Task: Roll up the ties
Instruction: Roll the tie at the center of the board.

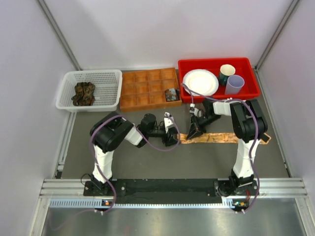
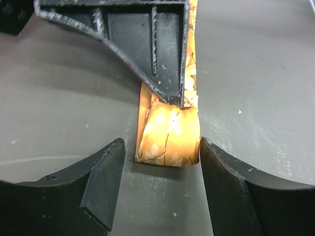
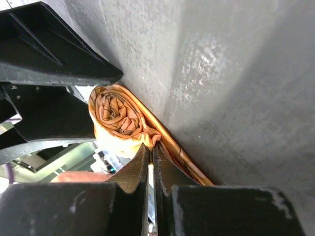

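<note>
the tan-orange tie (image 1: pixel 219 138) lies flat along the tabletop (image 1: pixel 147 162). its end nearest the left pincer (image 2: pixel 161 146) is wound into a small roll (image 2: pixel 170 135). the left pincer stands apart, one finger on either side of the roll, and neither finger clearly touches it. the right pincer (image 3: pixel 151 149) is closed, tips together. it presses on the tie right behind the roll, at the crease where the coil meets the flat strip. whether a fold of cloth is nipped between its tips i cannot tell.

the step in hand looks like winding the roll further along the strip. to do it well, the left pincer should close squarely on the roll's two side edges, so that the coil does not telescope out to one side. the inner turns look loose and a little bunched, so the squeeze should be firm but not crushing.

the right pincer's part is to pin the strip taut just ahead of the coil. it should then move off along the tie, away from the left pincer, before the roll turns over its tips.

most of the tie lies unrolled beyond the right pincer, so a small skew at this point would likely grow into a cone. with the left pincer apart, only that pinned crease holds the coil, which may spring loose.
</note>
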You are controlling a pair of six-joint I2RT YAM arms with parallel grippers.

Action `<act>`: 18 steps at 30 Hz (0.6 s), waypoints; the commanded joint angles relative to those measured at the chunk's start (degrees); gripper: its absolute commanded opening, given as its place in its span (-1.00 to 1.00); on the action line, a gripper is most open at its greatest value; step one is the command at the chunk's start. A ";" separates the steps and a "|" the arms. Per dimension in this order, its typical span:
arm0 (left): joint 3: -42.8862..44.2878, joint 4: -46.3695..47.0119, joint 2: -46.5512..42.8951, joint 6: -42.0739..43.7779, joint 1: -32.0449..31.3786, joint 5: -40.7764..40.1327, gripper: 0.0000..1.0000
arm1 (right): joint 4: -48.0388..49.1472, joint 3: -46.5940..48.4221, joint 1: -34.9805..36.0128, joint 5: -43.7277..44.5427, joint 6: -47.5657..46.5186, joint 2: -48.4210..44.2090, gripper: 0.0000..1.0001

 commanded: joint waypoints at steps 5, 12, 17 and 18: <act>0.20 6.39 5.06 1.35 -1.31 4.16 0.09 | 0.53 1.65 0.90 13.99 -2.69 5.02 -1.00; 4.49 -11.51 0.93 12.06 -4.12 0.48 -0.18 | -0.17 2.09 1.51 15.57 -2.60 5.37 -1.00; 13.46 -40.06 -0.40 20.60 -7.81 -7.07 -0.27 | -0.08 2.96 2.04 15.31 -2.25 5.98 -1.00; 14.87 -42.98 -0.13 21.73 -8.16 -10.13 -0.34 | -0.43 3.32 2.04 14.78 -2.34 6.07 -1.00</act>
